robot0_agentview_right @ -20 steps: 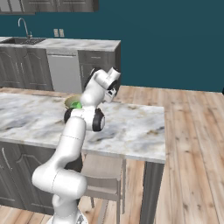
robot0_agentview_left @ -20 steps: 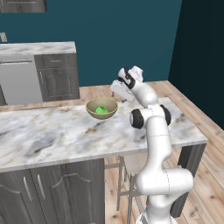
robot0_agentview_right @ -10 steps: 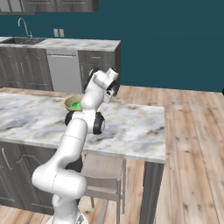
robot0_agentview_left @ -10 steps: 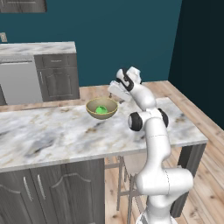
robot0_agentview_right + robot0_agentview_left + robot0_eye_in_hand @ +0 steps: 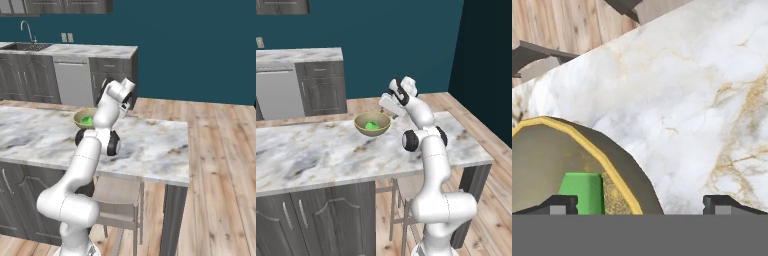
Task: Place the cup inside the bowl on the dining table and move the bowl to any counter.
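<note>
Now spread wide and holding nothing, two-finger gripper [image 5: 640,202] straddles the near rim of the round olive-gold bowl [image 5: 572,165], one tip at seven o'clock over the green cup inside, the other at five o'clock over bare marble. Compared with a second back, barely shifted, perhaps edged a touch along the rim. Small bright green tumbler cup [image 5: 372,126] already sits inside that bowl on the long marble-topped dining table [image 5: 316,150]; probably next comes pinching the rim, then carrying toward the wall-side marble counter [image 5: 298,55].

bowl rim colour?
Yellow-gold rim on the olive-tan bowl; clearest in the hand view.
</note>
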{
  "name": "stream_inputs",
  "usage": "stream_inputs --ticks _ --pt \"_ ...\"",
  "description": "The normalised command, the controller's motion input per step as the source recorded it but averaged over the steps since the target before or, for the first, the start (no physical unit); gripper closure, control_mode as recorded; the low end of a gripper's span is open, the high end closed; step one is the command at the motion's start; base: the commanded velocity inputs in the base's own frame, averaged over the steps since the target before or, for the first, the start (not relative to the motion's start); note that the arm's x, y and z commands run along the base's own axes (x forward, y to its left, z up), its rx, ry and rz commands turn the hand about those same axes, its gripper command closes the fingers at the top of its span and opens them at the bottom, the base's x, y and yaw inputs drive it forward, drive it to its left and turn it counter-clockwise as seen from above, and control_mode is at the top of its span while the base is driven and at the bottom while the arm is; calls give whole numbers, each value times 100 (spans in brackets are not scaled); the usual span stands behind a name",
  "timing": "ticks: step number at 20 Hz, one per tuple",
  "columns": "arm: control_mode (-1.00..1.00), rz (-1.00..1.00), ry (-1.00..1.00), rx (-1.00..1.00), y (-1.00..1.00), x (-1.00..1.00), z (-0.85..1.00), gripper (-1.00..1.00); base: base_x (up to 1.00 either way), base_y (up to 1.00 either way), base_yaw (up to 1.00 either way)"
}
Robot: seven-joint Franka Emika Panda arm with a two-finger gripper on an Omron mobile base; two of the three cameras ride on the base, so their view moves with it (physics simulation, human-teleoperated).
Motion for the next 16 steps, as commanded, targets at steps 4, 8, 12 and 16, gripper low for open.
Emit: stream_inputs --ticks 4,8,12,16 --pt "-100 3 0 0 0 0 -7 -100 0 0 0" --pt "-100 3 0 0 0 0 -6 -100 0 0 0" --pt "-100 2 0 0 0 -3 -5 -100 0 0 0" --pt "-100 2 0 0 0 -2 -12 -100 0 0 0"
